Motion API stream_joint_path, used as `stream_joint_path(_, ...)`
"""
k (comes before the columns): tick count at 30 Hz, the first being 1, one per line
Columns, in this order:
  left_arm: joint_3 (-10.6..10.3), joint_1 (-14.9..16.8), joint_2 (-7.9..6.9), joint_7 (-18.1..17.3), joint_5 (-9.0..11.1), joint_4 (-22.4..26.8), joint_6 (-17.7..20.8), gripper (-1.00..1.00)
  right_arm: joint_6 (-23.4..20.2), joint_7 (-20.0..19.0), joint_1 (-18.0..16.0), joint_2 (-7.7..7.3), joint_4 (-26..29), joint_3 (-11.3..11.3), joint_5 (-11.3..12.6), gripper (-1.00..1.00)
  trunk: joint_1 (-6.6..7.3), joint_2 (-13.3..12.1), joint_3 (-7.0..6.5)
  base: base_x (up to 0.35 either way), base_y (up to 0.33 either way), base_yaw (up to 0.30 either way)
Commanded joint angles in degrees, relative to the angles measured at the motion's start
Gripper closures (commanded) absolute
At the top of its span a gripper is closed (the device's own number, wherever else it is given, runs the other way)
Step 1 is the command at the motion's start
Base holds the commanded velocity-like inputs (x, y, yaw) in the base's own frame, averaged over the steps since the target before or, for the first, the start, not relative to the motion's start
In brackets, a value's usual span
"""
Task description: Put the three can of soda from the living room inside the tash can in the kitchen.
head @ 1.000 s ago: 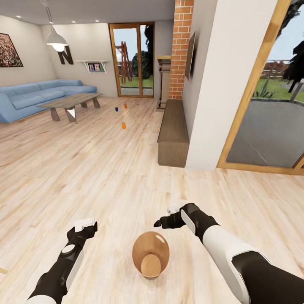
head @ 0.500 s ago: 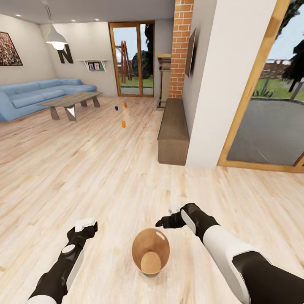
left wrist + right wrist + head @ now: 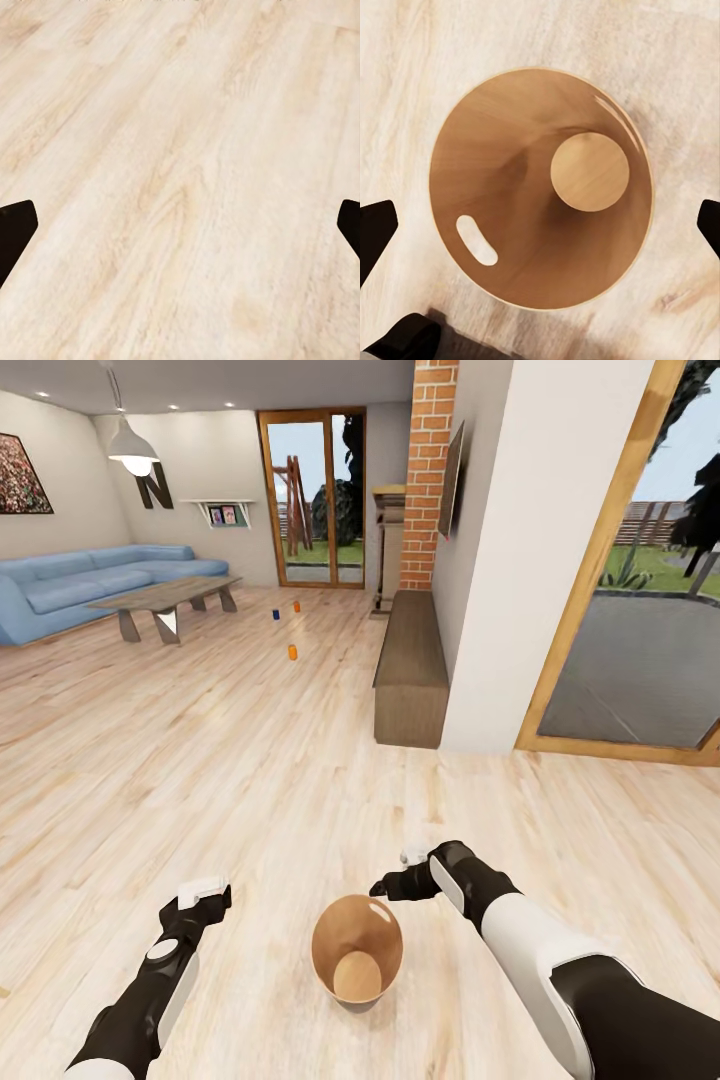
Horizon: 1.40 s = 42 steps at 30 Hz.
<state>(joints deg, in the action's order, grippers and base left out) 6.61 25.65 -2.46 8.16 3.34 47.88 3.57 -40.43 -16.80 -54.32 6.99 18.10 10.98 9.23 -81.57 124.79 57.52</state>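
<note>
The bin (image 3: 357, 962) stood on the plank floor (image 3: 250, 780) between my two arms, its mouth tilted up toward my head camera. My right gripper (image 3: 392, 883) hung just above its far rim, apart from it, fingers spread wide; in the right wrist view the bin (image 3: 540, 187) lay squarely between my fingertips (image 3: 375, 232), which sat at either edge of the frame, well outside the rim. I held nothing. My left gripper (image 3: 203, 888) hovered over bare floor beside the bin, also open and empty, its dark fingertips (image 3: 15, 232) far apart over the planks (image 3: 180, 180).

The cans stood far off across the room, on the floor to the right of the low table (image 3: 165, 600) and the sofa (image 3: 90, 580): an orange can (image 3: 292, 653) nearest, the blue can (image 3: 276, 616) beyond it, another orange one (image 3: 297, 607) closest to the glass doors (image 3: 312, 500).
</note>
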Motion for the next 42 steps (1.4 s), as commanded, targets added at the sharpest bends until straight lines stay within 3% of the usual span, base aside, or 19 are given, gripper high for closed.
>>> stream_joint_path(1,0.0,0.0,0.0,0.0,0.0,0.0,0.0,-1.0,0.0,0.0,0.0,0.0,0.0,0.0,0.0,-1.0,0.0,0.0,0.0,0.0,0.0,0.0)
stream_joint_path(7,-0.4,-0.1,0.0,0.0,0.0,0.1,-0.1,-1.0,0.0,-0.1,0.0,-0.03,0.0,0.0,0.0,-1.0,0.0,0.0,0.0,0.0,0.003,0.0)
stream_joint_path(16,-3.4,-0.1,0.0,0.0,0.0,0.1,0.3,-1.0,0.0,-0.1,0.0,-0.13,0.0,-0.1,0.0,-1.0,0.0,0.0,0.0,0.0,0.167,0.0)
stream_joint_path(32,-3.7,-0.1,0.0,0.0,0.0,0.2,-0.1,-1.0,0.1,-0.1,0.0,-0.44,0.4,-0.5,0.2,-1.0,0.0,0.0,0.0,0.0,0.037,0.0)
stream_joint_path(37,-3.7,-0.1,0.0,0.0,0.0,0.2,-0.1,-1.0,0.1,0.0,0.0,-1.27,0.3,-0.9,0.5,-1.0,0.0,0.0,0.0,0.0,0.002,0.0)
stream_joint_path(42,-3.7,-0.1,0.0,0.0,0.0,1.5,0.0,-1.0,0.1,2.7,0.0,-3.48,-0.1,-2.6,0.6,-1.0,0.0,0.0,0.0,0.0,0.0,0.0)
